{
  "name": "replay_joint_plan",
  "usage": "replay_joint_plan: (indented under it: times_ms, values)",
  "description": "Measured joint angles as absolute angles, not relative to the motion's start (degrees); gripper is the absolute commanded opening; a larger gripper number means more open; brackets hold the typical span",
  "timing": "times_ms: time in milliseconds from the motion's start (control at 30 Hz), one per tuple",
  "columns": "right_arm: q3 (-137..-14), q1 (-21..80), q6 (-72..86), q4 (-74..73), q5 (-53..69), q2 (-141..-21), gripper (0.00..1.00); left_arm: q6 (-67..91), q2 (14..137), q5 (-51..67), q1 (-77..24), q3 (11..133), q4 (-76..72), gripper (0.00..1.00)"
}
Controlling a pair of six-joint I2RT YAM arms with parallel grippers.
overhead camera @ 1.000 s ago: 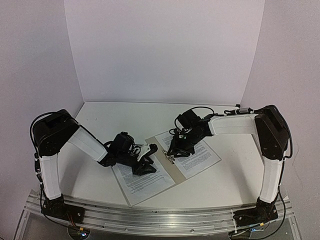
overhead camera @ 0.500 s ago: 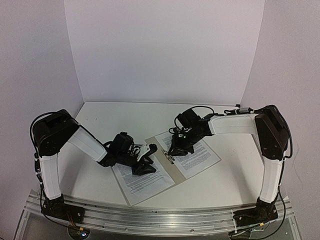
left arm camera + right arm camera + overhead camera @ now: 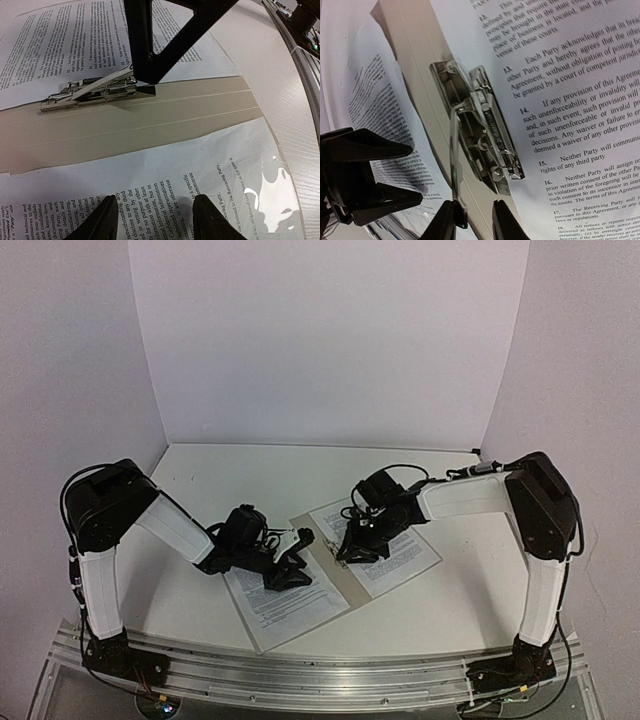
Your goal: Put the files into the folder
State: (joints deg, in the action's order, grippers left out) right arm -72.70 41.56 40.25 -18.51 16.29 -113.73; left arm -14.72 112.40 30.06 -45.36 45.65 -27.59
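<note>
The beige folder (image 3: pixel 340 580) lies open on the table, one printed sheet (image 3: pixel 285 605) on its left half and another sheet (image 3: pixel 400 550) on its right half. A metal clip (image 3: pixel 487 135) sits on the spine beside the right sheet, its lever (image 3: pixel 454 150) raised. My right gripper (image 3: pixel 350 550) is low over the spine, jaws narrowly apart (image 3: pixel 476 222), with the lever's black tip against the inner side of the left finger (image 3: pixel 445 225). My left gripper (image 3: pixel 297 560) is open (image 3: pixel 157 222) with its fingertips down on the left sheet (image 3: pixel 200 165). The clip (image 3: pixel 95 90) and spine (image 3: pixel 150 120) lie just beyond it.
An aluminium rail (image 3: pixel 300 675) runs along the table's near edge. White walls close in the back and both sides. White tabletop (image 3: pixel 240 480) lies behind the folder. My two grippers work close together over the folder.
My right gripper has slid a little toward the near edge along the spine, by the clip. The left arm and both sheets have not moved.
</note>
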Motion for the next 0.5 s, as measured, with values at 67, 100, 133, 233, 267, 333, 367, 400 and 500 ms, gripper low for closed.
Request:
replay_joint_plan:
  times_ms: [67,100,133,233,267,333,367,400,500]
  values:
    - [-71.66,41.56,40.50,-17.74,16.32,-113.68,0.31,-14.72,112.40,30.12,-45.36,45.65,-27.59,0.51]
    - [-71.41,41.56,40.62,-17.50,16.32,-113.67,0.31,-14.72,112.40,30.16,-45.36,45.65,-27.59,0.51]
    - [-71.34,41.56,40.64,-17.39,16.32,-113.62,0.31,-14.72,112.40,30.22,-45.36,45.65,-27.59,0.51]
    - [-71.33,41.55,40.77,-17.40,16.30,-113.33,0.30,-14.72,112.40,30.29,-45.36,45.65,-27.59,0.51]
    - [-71.33,41.51,40.82,-17.42,16.31,-113.20,0.32,-14.72,112.40,30.32,-45.36,45.65,-27.59,0.51]
    - [-71.32,41.46,41.13,-17.51,16.31,-112.97,0.38,-14.72,112.40,30.33,-45.36,45.65,-27.59,0.51]
    - [-71.24,41.38,41.45,-17.53,16.38,-112.84,0.42,-14.72,112.40,30.34,-45.36,45.63,-27.59,0.51]
    - [-71.09,41.25,41.66,-17.52,16.59,-112.66,0.46,-14.72,112.40,30.37,-45.36,45.63,-27.59,0.51]
    - [-70.67,40.63,42.15,-17.59,17.50,-111.92,0.49,-14.70,112.40,30.46,-45.34,45.60,-27.62,0.51]
